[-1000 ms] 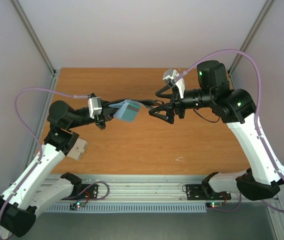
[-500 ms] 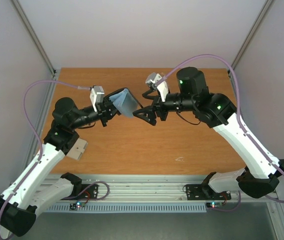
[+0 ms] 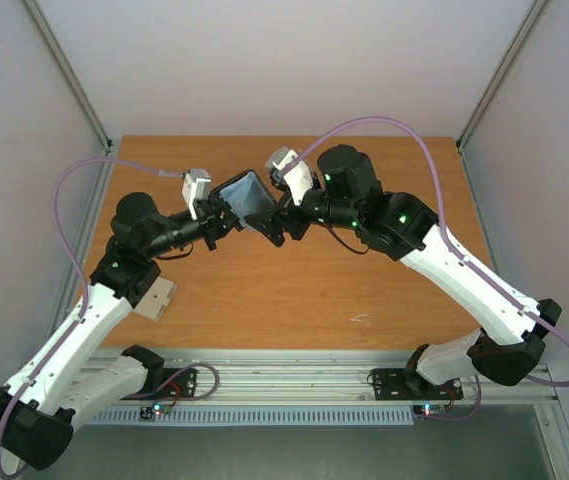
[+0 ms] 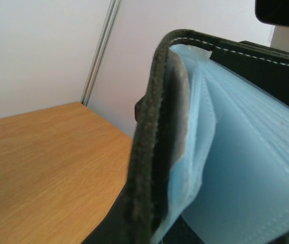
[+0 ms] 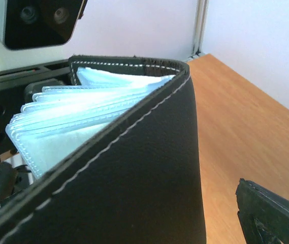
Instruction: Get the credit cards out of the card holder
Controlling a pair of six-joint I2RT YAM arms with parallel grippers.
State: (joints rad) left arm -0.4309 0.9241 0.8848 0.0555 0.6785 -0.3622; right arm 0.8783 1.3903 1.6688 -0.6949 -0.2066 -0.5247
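Black leather with white stitching makes the outside of the holder (image 3: 247,193). It hangs in the air over the far middle of the table (image 3: 314,290), between the two grippers. The left gripper (image 3: 226,216) is clamped on its lower left part and bears it tilted, with the fold half spread. The right gripper (image 3: 272,218) stands with its jaws wide apart, just beside the holder's right edge. From above it cannot be told whether it touches the leather. In the right wrist view the cover (image 5: 134,193) fills the foreground. One dark finger (image 5: 271,216) shows at the lower right, apart from the cover.

Inside the holder sits a fan of pale blue plastic sleeves (image 5: 78,112), stacked one behind another and spread a little at their free edges. The left wrist view shows them from the side, pressed against the black stitched rim (image 4: 144,168). A greyish patch lies within the sleeve nearest that rim, but whether it is a card cannot be told. The sleeves are cloudy and hide what they hold, so the cards cannot be made out in any view.
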